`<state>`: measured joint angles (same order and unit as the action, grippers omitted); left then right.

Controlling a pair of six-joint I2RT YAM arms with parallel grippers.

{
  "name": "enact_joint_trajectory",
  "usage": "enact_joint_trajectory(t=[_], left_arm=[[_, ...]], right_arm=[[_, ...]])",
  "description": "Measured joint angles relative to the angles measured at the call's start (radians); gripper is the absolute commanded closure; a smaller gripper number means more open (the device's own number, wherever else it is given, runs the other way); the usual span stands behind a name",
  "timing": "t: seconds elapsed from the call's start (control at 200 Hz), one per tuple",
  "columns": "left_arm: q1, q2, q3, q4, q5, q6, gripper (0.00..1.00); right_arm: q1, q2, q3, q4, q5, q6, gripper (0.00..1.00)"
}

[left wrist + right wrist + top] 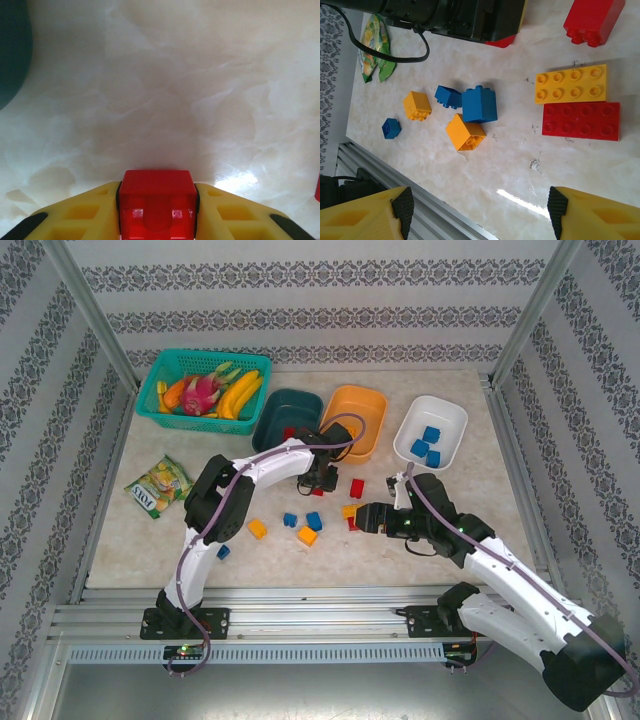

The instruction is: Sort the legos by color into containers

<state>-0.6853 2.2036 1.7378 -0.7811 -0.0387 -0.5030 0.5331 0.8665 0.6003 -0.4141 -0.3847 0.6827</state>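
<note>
Your left gripper (318, 478) is clamped on a red brick (157, 200) near the tabletop's middle. The dark teal tub (288, 412), with red inside, lies just beyond it toward the far edge, slightly left. Your right gripper (480, 207) hangs fingers apart over loose bricks (465, 132) nearer the front edge.

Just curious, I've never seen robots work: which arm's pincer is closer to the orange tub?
Left. The left pincer, closed on a red brick, sits just at the near side of the orange tub; the right pincer, open, hangs farther back toward the robot.
</note>
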Motion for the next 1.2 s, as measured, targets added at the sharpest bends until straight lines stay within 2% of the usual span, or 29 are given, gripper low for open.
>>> enact_joint_trajectory(t=[0.25, 0.525, 0.719, 0.964, 1.114, 1.199], left_arm=[[0.021, -0.047, 0.073, -0.071, -0.027, 0.003, 0.64], [0.179, -0.104, 0.249, -0.108, -0.053, 0.032, 0.64], [0.269, -0.015, 0.354, -0.166, -0.112, 0.059, 0.64], [0.280, 0.140, 0.401, -0.219, -0.163, 0.081, 0.62], [0.282, 0.194, 0.426, -0.243, -0.169, 0.080, 0.57], [0.282, 0.204, 0.437, -0.249, -0.169, 0.081, 0.46]], right_arm=[[0.015, 0.055, 0.066, 0.009, -0.011, -0.005, 0.28], [0.054, 0.235, 0.180, 0.147, -0.017, 0.006, 0.28], [0.065, 0.408, 0.300, 0.206, -0.016, 0.034, 0.28], [0.081, 0.544, 0.422, 0.235, -0.013, 0.066, 0.28], [0.099, 0.576, 0.443, 0.236, -0.013, 0.077, 0.28], [0.107, 0.578, 0.444, 0.236, -0.014, 0.079, 0.28]])
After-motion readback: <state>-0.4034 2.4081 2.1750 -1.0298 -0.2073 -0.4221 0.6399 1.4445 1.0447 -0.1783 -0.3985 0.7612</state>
